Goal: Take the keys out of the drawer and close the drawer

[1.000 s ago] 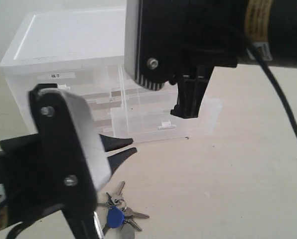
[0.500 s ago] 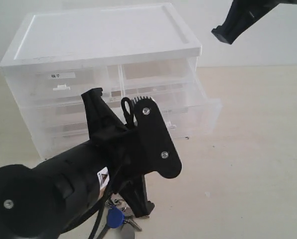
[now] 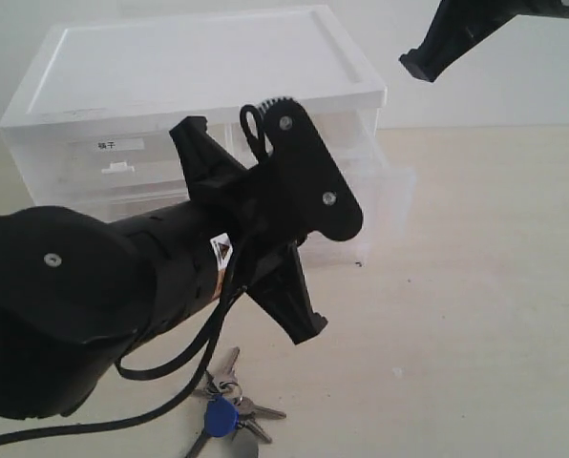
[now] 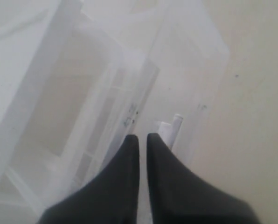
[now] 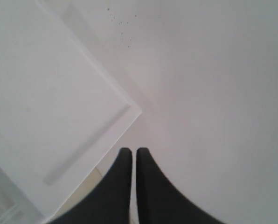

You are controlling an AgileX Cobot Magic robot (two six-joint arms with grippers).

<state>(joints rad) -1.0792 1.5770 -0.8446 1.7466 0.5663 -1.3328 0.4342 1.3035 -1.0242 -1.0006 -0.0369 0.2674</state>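
The keys (image 3: 229,410), silver with a round blue fob, lie on the table in front of the cabinet, outside the drawer. The translucent drawer (image 3: 391,205) sticks out a little from the cabinet's right half; my left arm (image 3: 265,229) covers most of its front. In the left wrist view my left gripper (image 4: 142,136) is shut and empty, with its tips right at the drawer front beside the white tab handle (image 4: 170,129). My right gripper (image 3: 420,65) hangs high above the cabinet's right corner, shut and empty (image 5: 131,150).
The white-topped drawer cabinet (image 3: 199,67) stands at the back of the beige table (image 3: 475,315). Its upper left drawer carries a dark-printed label (image 3: 120,145). A black cable (image 3: 184,363) loops under my left arm above the keys.
My left arm has moved over to the drawer front, and the drawer has slid slightly inward. My right gripper rose from the drawer to the top right.
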